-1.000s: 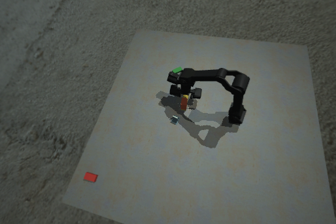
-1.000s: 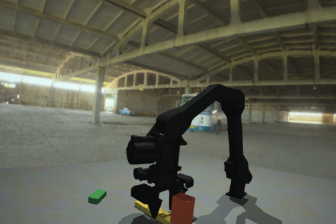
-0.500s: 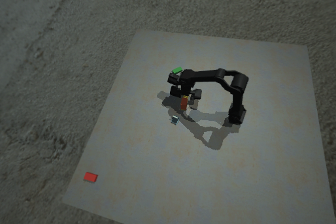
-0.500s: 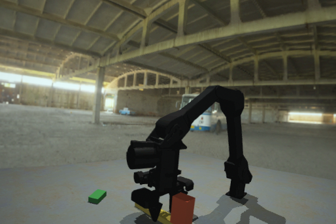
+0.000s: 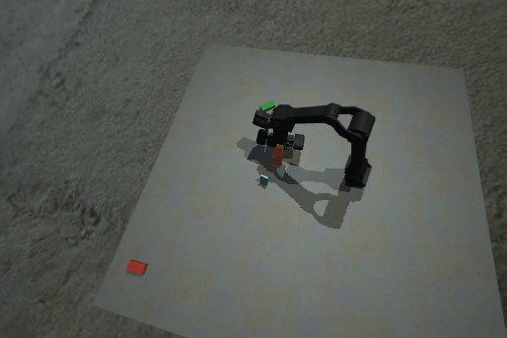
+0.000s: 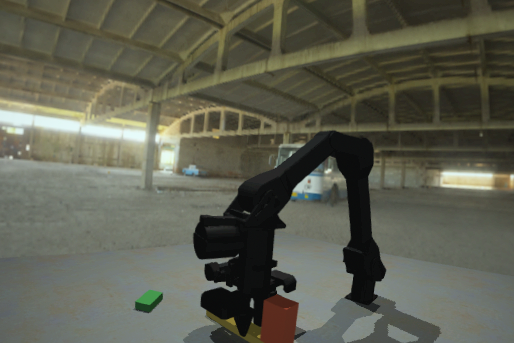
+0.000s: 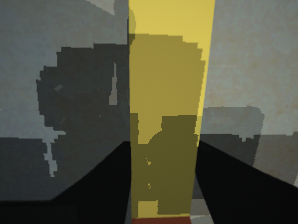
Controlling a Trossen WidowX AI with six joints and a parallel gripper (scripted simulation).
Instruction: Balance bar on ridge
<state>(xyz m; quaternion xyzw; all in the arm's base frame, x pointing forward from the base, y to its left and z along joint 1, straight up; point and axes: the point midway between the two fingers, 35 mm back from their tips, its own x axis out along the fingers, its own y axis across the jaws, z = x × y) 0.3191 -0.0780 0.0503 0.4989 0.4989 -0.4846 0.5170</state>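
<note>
Bar [image 7: 167,100] — apparently between claw [image 7: 165,165] fingers

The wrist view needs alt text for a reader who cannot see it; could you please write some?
The end effector is closing on a long yellow bar that runs straight away from the camera, its two dark fingers flanking the bar's sides. The arm's shadow darkens the grey table.

floor: rough concrete [image 6: 75,217] | roof: trusses [image 6: 300,57] | parked bus [image 6: 315,182] | daylight openings left
</note>
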